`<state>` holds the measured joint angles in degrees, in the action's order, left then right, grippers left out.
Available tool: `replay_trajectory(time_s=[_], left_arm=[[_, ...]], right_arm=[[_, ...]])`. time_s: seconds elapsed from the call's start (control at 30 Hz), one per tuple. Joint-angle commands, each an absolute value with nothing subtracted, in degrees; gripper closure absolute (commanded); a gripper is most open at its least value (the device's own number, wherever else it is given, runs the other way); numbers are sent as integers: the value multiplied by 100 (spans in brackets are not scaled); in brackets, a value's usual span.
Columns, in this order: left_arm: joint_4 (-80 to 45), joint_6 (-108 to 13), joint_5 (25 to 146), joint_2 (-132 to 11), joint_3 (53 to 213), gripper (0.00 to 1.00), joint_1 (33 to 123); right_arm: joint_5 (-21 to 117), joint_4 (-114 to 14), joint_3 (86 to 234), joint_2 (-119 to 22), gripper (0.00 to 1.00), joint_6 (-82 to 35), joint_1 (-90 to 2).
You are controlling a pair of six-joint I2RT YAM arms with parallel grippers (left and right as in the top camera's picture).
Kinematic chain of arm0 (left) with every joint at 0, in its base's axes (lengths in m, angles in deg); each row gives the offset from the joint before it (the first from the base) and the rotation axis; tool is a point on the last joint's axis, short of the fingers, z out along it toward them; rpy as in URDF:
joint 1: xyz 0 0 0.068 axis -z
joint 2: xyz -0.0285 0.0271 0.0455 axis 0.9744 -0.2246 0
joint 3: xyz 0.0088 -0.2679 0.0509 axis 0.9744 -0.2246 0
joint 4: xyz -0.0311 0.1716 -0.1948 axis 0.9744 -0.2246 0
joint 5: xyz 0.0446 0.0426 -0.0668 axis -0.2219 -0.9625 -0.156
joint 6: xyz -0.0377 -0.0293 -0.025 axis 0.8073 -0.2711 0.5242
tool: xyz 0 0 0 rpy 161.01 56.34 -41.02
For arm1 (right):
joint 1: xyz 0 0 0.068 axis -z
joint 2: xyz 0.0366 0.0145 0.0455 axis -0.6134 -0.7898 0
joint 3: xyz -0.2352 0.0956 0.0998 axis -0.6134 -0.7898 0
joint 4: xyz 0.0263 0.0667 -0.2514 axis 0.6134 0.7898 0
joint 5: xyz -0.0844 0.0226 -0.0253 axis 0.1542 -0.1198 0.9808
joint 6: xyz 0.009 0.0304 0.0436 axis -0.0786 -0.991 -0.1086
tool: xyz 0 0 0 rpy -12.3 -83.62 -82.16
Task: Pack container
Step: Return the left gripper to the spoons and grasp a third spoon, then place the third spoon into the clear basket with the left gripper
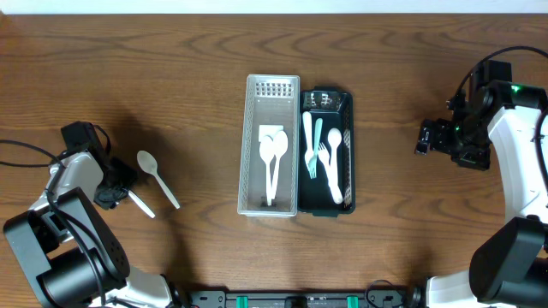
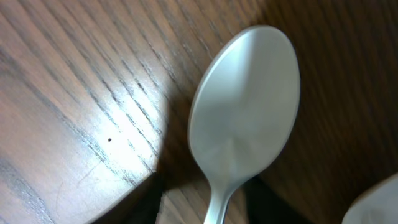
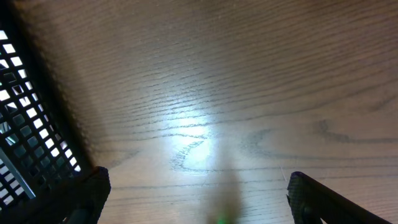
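Note:
A white plastic spoon (image 2: 245,118) fills the left wrist view, its handle running down between the jaws. My left gripper (image 1: 120,190) is closing on this spoon (image 1: 142,204) at the table's left side. A second white spoon (image 1: 148,161) lies just beside it, and its edge also shows in the left wrist view (image 2: 379,205). A clear tray (image 1: 251,145) at the centre holds white spoons. The black tray (image 1: 348,128) next to it holds white and teal cutlery. My right gripper (image 1: 424,137) is open and empty (image 3: 199,199) over bare wood, right of the black tray (image 3: 25,124).
The wooden table's far edge runs along the top of the overhead view. Black cables trail by both arm bases at the left and right edges.

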<state>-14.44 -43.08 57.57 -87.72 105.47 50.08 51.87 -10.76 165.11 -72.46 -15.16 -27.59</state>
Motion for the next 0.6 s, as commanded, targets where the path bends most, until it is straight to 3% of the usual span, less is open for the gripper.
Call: replay_trajectory(time_s=[0.0, 0.2, 0.33, 0.57], left_arm=[[-1510, -4288, 5580, -8890, 10316, 67, 4977], [-1512, -4288, 5599, -8890, 10316, 85, 4977], [-1514, -4288, 5604, -8890, 10316, 92, 4977], [-1569, -4290, 6421, -8844, 10370, 94, 4999]], right_arm=[[5165, -1072, 16483, -7273, 6, -1457, -2772], [5165, -1076, 16480, -7273, 5, -1457, -2772], [5165, -1093, 16483, -7273, 5, -1457, -2772], [5165, -1179, 16483, -7273, 6, -1460, -2772]])
